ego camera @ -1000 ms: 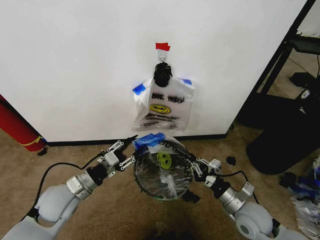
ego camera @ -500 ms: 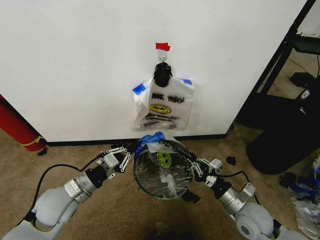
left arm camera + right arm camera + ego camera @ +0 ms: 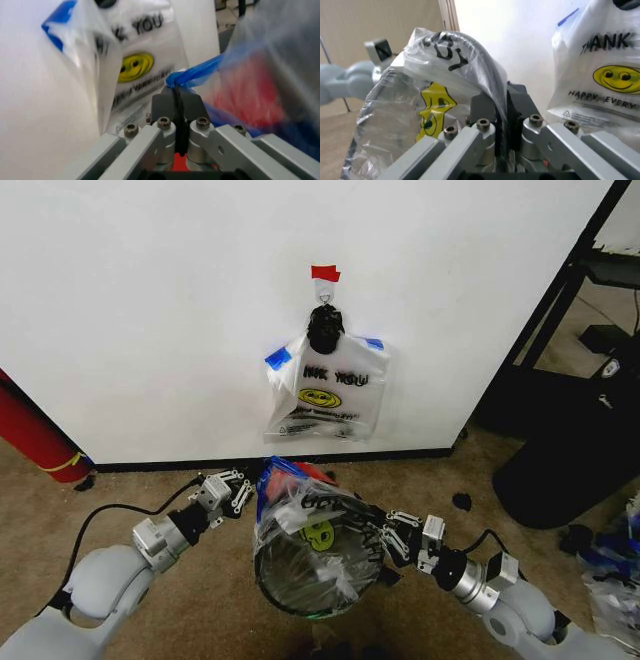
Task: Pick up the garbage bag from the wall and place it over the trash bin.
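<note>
The garbage bag [image 3: 318, 525], see-through with a yellow smiley and black print, bulges over the trash bin [image 3: 312, 472], whose dark rim shows through the plastic below the wall [image 3: 150, 300]. My left gripper [image 3: 250, 485] is shut on the bag's blue-edged handle [image 3: 192, 75] at the bin's wall side. My right gripper [image 3: 385, 532] is shut on the bag's opposite edge, where the plastic wraps the bin's dark rim [image 3: 480, 48]. The left wrist view has the left gripper [image 3: 176, 93] pinching the blue handle beside a blurred red patch [image 3: 245, 93]. The right gripper [image 3: 501, 107] clamps plastic and rim together.
A bundle of like bags [image 3: 325, 390] hangs by a black knot from a metal hook [image 3: 325, 298] under red tape [image 3: 325, 273]. A red cylinder [image 3: 35, 435] leans at the left. A large black bulky thing [image 3: 570, 465] and a dark rack [image 3: 605, 270] stand right. Loose plastic [image 3: 615, 585] lies far right.
My left gripper went from open to shut on the blue handle and moved closer to the wall. The bag now bulges higher, and bag and bin sit nearer the camera. My right gripper rose a little.
</note>
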Robot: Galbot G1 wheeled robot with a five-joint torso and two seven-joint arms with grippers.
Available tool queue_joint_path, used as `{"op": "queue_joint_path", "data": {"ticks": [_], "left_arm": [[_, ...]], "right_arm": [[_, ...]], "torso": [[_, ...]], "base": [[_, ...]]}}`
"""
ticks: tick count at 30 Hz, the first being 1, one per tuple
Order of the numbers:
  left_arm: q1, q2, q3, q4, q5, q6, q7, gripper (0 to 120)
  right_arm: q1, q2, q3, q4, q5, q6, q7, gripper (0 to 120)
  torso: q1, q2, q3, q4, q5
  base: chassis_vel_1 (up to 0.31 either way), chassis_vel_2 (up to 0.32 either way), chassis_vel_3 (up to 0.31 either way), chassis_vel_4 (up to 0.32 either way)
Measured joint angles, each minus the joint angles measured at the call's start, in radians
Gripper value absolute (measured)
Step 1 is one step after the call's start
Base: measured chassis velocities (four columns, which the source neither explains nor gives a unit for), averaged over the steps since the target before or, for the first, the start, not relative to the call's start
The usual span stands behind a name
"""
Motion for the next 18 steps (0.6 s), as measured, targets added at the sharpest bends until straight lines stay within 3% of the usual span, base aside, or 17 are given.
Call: {"op": "queue_joint_path", "data": {"ticks": [12,18], "left_arm": [[-0.004,-0.022,0.014,0.037,0.038,0.028,-0.171,0],[0.017,-0.021,0.011,0.037,-0.091,-0.060,-0.111,15]], "right_arm": [[0.014,0.007,-0.003,-0.026,0.066,0.003,-0.025,1],[0.023,0.020,-0.015,-0.034,0.120,-0.004,0.044,1]], "torso": [[0.000,0.000,0.000,0.0000,0.0000],[0.000,0.000,0.000,0.0001,0.0000]], "base": [[0.000,0.000,0.000,0.000],[0.000,0.000,0.000,0.000]]}}
